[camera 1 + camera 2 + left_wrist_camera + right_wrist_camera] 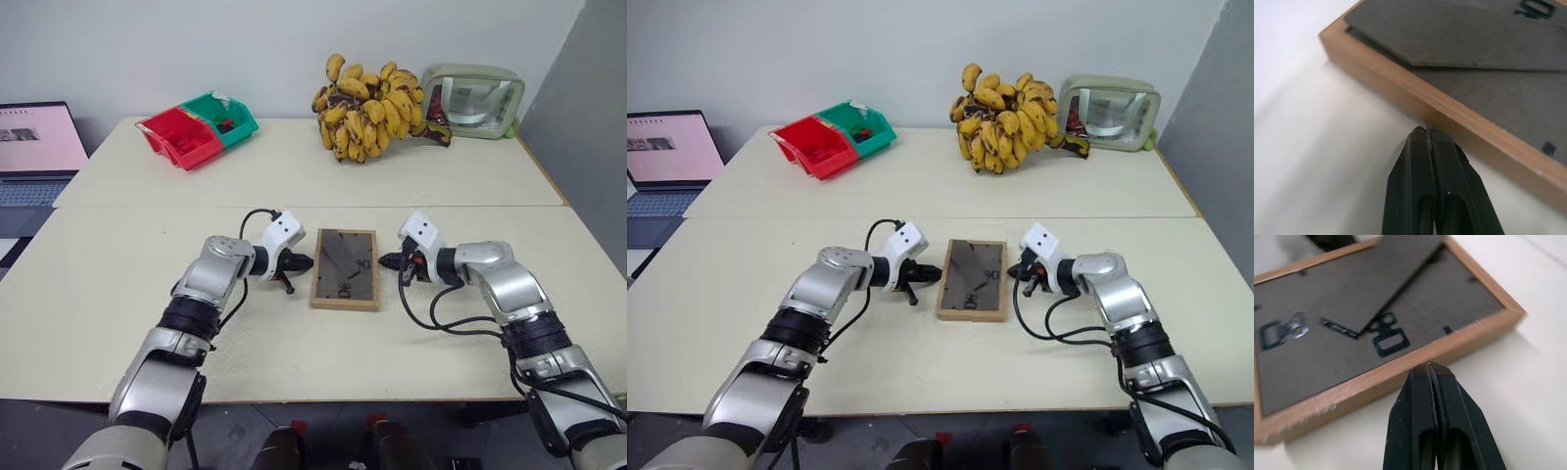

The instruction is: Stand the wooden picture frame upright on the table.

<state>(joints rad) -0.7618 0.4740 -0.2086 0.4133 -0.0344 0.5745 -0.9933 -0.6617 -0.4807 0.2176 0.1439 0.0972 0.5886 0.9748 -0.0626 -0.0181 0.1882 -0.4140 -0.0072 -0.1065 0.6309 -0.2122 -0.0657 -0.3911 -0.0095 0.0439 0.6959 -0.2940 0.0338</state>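
Two bins (199, 127), red and green, small dark contents.

Head cameras are looking down across the counter (118, 294); wrist cameras are peering closely along each claw, sharing the picture frame (346, 268).
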